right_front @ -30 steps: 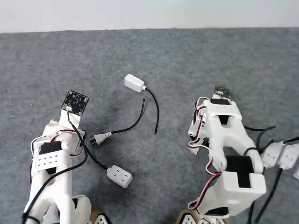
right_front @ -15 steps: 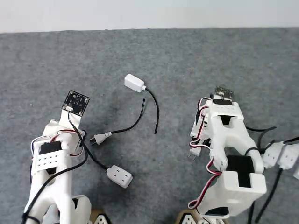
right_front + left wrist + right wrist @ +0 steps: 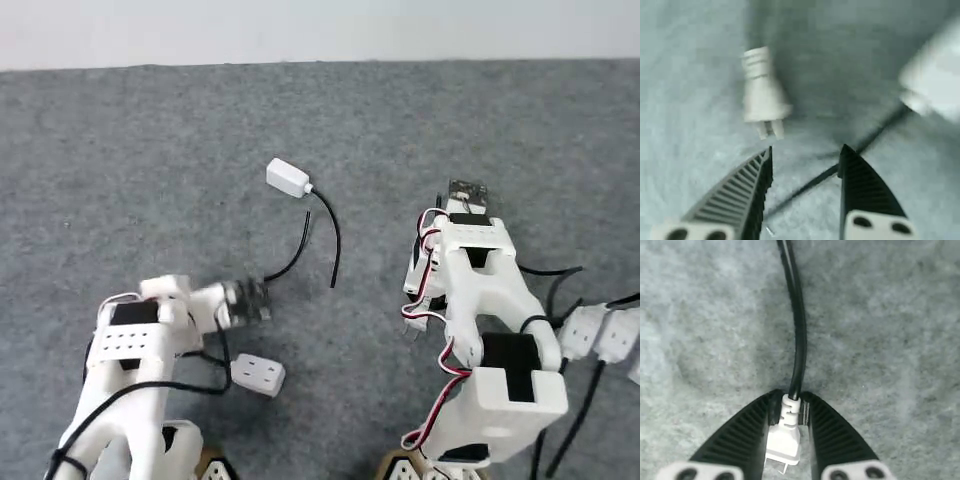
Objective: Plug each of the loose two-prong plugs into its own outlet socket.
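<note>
In the left wrist view a white two-prong plug (image 3: 762,95) lies on the grey carpet, its prongs turned toward my open left gripper (image 3: 807,150), a short gap away. In the high view the left gripper (image 3: 245,298) hangs over that plug's spot. A white outlet socket (image 3: 258,374) lies just beside it, blurred in the wrist view as the socket (image 3: 935,85). A second socket (image 3: 288,178) lies farther back on a black cord. My right gripper (image 3: 790,397) is shut on another white plug (image 3: 785,437). That plug's cord (image 3: 796,315) runs away from it.
The grey carpet (image 3: 150,130) covers the whole table. A loose black cord (image 3: 335,240) curves between the two arms. White connectors (image 3: 600,335) with black cords lie at the right edge beside the right arm (image 3: 480,270). A black cord (image 3: 810,182) crosses between the left fingers.
The left arm has swung right and down over the loose plug, which is now covered in the high view. The right arm shifted slightly, and metal prongs now show at its left side.
</note>
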Motion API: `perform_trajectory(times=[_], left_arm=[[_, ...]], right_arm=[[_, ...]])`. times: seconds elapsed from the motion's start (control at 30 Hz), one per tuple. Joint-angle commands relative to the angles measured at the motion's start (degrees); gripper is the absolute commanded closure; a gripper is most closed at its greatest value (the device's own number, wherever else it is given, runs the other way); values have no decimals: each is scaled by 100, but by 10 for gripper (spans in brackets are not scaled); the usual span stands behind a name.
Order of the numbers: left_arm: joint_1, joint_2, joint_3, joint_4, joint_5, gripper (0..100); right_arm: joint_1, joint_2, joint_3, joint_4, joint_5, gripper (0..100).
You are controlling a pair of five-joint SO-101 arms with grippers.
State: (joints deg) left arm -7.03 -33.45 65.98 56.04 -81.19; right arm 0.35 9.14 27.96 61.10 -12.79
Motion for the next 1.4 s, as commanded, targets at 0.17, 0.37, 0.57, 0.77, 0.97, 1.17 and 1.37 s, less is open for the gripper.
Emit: perform_trajectory(times=[0.17,0.37,0.57,0.77,0.97,1.17,1.37], left_arm=[[914,-158,-2431,3701,-1073,798],[1626,-141,-2299,4114,-1073,800],[2004,-114,-1429,2857,-1020,800],[2980,-105,-1077,1846,457,798],[3393,-105,-725,1284,985,798],[3086,-105,-541,1011,1002,800],[2822,-132,-22,519,1002,800]], right_arm=[[-180,-13,-255,-277,211,991],[-180,-13,-255,-277,211,991],[-180,-13,-255,-277,229,991],[-180,-13,-246,-277,237,991],[-180,-13,-246,-277,237,991],[-180,-13,-246,-277,237,991],[-180,-13,-246,-277,237,991]])
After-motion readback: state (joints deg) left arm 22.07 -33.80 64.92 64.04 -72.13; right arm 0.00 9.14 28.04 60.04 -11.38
